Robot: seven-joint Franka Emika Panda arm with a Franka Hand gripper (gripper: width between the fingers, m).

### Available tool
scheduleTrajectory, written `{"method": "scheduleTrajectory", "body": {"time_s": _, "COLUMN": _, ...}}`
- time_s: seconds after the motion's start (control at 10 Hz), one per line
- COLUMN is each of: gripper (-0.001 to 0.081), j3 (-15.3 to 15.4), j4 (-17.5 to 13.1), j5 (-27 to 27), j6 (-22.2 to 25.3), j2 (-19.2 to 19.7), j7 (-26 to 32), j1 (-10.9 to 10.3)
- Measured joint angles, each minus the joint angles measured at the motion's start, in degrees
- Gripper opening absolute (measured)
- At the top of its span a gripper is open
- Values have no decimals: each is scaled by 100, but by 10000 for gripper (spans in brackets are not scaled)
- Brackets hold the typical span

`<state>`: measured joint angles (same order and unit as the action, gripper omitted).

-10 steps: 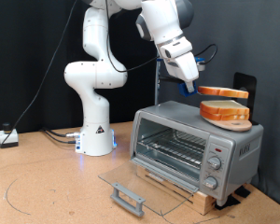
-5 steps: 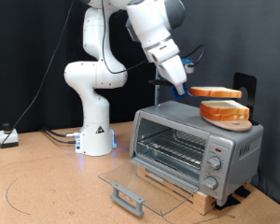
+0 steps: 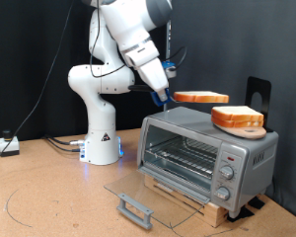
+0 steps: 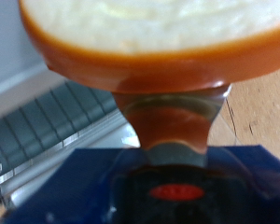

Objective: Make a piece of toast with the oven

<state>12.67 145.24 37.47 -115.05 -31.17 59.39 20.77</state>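
My gripper (image 3: 170,97) is shut on the handle of a spatula that carries the piece of toast (image 3: 200,98), a thin tan slice with an orange-brown crust, held flat in the air above the oven's top towards the exterior view's left. In the wrist view the toast (image 4: 159,37) fills the top of the frame beyond my fingers. The silver oven (image 3: 207,153) stands on a wooden slat base, its glass door (image 3: 148,193) folded down open and the wire rack (image 3: 183,158) showing inside. A thicker stack of slices (image 3: 238,119) lies on the oven's top at the exterior view's right.
The white robot base (image 3: 101,138) stands at the exterior view's left of the oven. Two round knobs (image 3: 227,173) sit on the oven's front at the right. The open door's bar handle (image 3: 135,208) reaches over the wooden table. A black stand (image 3: 257,94) rises behind the oven.
My gripper has carried the toast off the stack towards the exterior view's left, away from over the stack, staying at about the same height.
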Motion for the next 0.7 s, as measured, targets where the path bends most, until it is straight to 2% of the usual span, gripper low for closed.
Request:
{"method": "scheduleTrajectory", "body": {"time_s": 0.2, "gripper": 405, "j3": -140, "j4": 1, "j5": -168, "j6": -21, "j2": 18, "j7": 231, "j1": 182}}
{"method": "scheduleTrajectory", "body": {"time_s": 0.4, "gripper": 405, "j3": -166, "j4": 20, "j5": -107, "j6": 30, "j2": 19, "j7": 245, "j1": 179}}
{"method": "scheduleTrajectory", "body": {"time_s": 0.7, "gripper": 405, "j3": -670, "j4": -27, "j5": -30, "j6": 394, "j2": 55, "j7": 261, "j1": 288}}
